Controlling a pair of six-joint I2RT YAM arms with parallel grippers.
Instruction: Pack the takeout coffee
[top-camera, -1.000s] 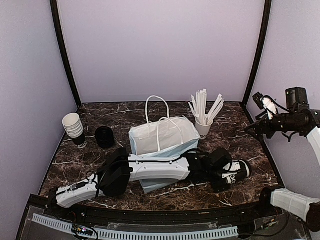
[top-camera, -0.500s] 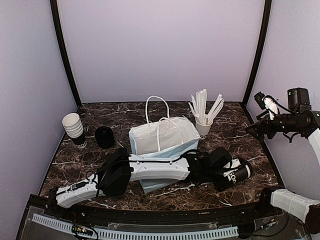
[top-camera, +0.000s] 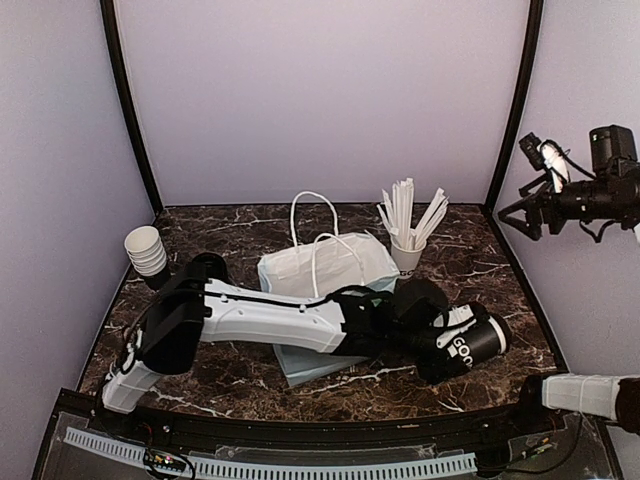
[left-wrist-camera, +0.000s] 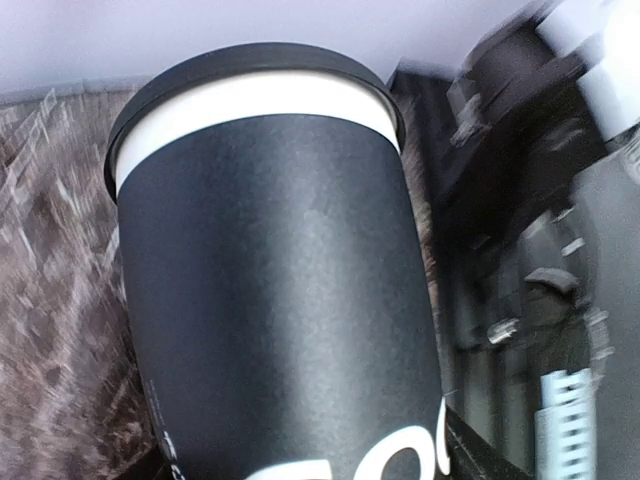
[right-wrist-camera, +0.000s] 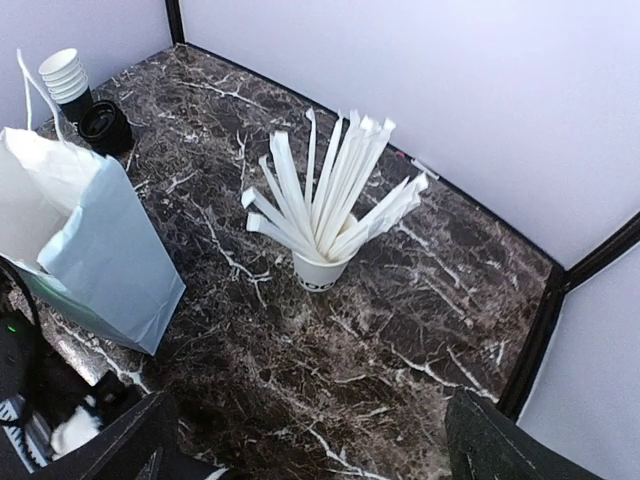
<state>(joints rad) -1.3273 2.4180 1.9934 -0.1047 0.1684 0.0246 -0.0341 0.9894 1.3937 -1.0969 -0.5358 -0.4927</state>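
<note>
The takeout coffee (top-camera: 472, 344), a black paper cup with white lettering and a black lid, is held on its side by my left gripper (top-camera: 447, 336), lid pointing right, just right of the paper bag. It fills the left wrist view (left-wrist-camera: 270, 280), where the fingers are hidden behind it. My right gripper (top-camera: 524, 214) is open and empty, raised high at the right wall; its dark fingers (right-wrist-camera: 118, 440) show at the bottom corners of the right wrist view.
A white and pale-blue paper bag (top-camera: 325, 270) with handles stands open mid-table, also in the right wrist view (right-wrist-camera: 90, 250). A white cup of white sticks (top-camera: 408, 250) is behind it to the right. Stacked white cups (top-camera: 145, 250) and black lids (right-wrist-camera: 105, 125) sit far left.
My left arm has risen at the elbow and carried the coffee slightly right and up. My right gripper has moved upward along the right wall.
</note>
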